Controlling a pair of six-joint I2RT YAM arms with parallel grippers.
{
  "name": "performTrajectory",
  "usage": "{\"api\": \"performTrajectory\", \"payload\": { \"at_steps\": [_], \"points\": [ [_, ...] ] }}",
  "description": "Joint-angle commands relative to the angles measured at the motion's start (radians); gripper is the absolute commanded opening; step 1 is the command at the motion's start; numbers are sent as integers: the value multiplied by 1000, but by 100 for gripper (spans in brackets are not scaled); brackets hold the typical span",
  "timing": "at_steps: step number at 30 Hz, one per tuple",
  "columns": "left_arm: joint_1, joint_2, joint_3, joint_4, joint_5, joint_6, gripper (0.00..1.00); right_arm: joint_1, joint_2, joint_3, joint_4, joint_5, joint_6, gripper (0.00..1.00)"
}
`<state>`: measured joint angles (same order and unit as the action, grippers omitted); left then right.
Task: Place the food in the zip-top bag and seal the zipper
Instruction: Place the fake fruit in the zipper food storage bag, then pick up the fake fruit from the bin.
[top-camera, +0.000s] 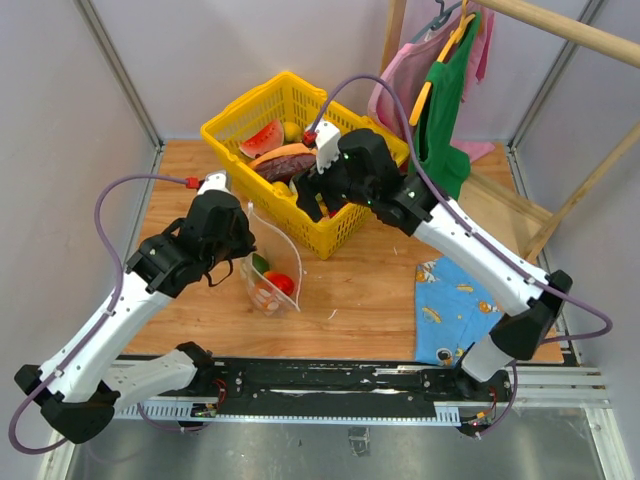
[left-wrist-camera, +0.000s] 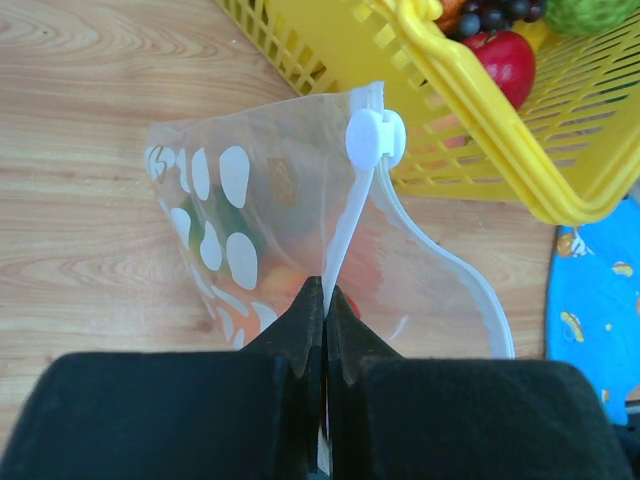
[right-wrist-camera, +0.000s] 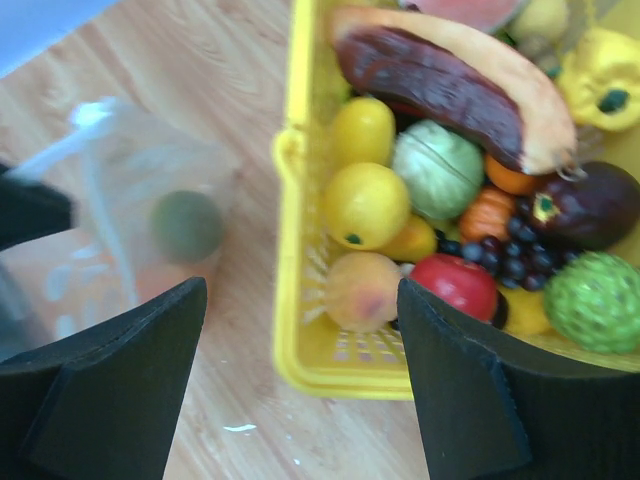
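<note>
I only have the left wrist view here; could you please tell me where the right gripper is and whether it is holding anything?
Observer: The right gripper hangs over the yellow basket, at the edge facing the bag, jaws open and empty.
Operator: Thank you. What food is in the bag? It is just a blur to me.
Observer: From above, the zip-top bag holds a green piece and a red piece.
Operator: And what lies nearest the right gripper?
Observer: In its wrist view, a peach-coloured fruit sits just inside the basket rim, between its fingers.
</note>
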<state>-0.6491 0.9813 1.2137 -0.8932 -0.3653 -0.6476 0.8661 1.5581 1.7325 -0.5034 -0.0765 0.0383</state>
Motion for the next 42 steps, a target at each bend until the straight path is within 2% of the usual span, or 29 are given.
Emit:
{"api": "performTrajectory", "payload": {
  "at_steps": [1, 18, 28, 35, 42],
  "points": [
    [2, 20, 18, -38, -42, 11, 0, -56, 92, 107, -183, 69, -37, 77],
    [2, 52, 9, -76, -12, 26, 0, -207, 416, 309, -339, 110, -38, 73],
    [2, 56, 17, -77, -10, 42, 0, -255, 569, 340, -381, 162, -71, 82],
    [2, 60, 15, -73, -4, 46, 0, -263, 638, 348, -391, 189, -90, 82],
    [2, 61, 16, -72, -3, 45, 0, -268, 693, 384, -447, 144, -100, 83]
  ]
}}
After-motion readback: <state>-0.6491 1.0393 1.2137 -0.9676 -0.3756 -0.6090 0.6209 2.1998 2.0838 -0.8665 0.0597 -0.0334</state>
